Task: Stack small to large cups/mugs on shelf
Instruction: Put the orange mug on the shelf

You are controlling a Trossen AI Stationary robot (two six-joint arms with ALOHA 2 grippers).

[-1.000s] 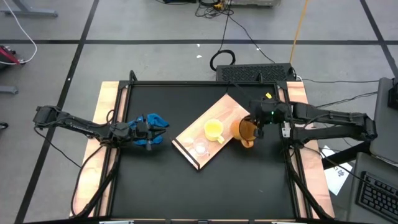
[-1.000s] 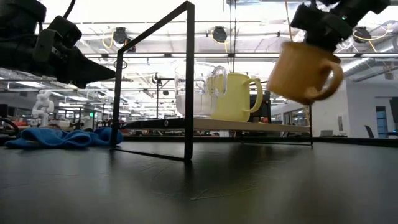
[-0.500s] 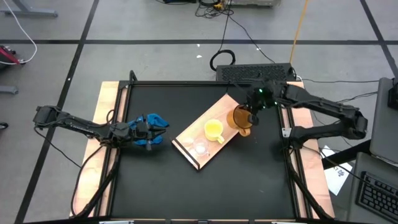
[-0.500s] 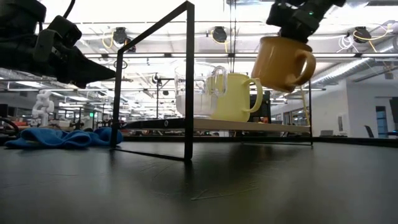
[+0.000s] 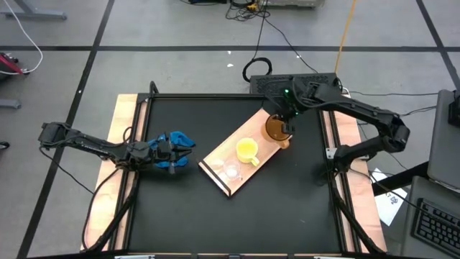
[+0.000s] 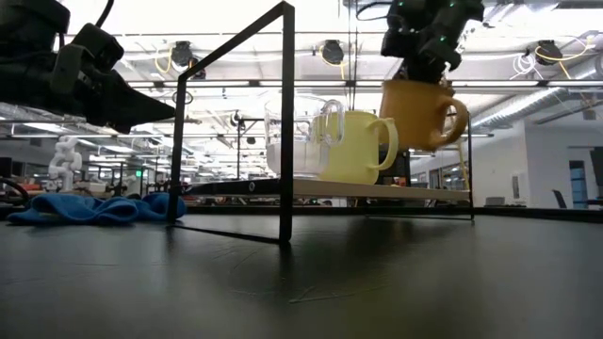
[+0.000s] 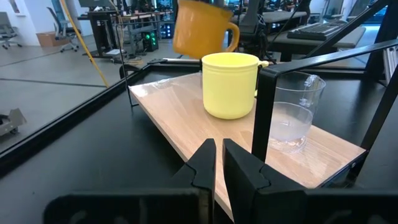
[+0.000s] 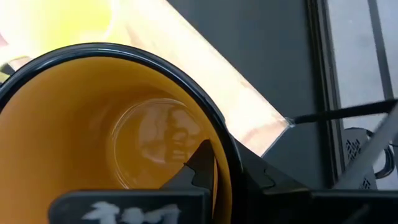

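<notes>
Since a second ago the right gripper has carried the large orange-brown handled mug from off the board's side to above the far end of the flat light-wood shelf board; nothing else moved. The gripper is clenched on the mug's rim, and the mug hangs in the air, tilted, not yet set down. Already on the board: the small clear glass cup and the medium yellow mug, side by side in size order. Left: lower the orange mug next to the yellow one and release. The left gripper is closed on nothing, waiting by the crumpled blue cloth at the table's left.
</notes>
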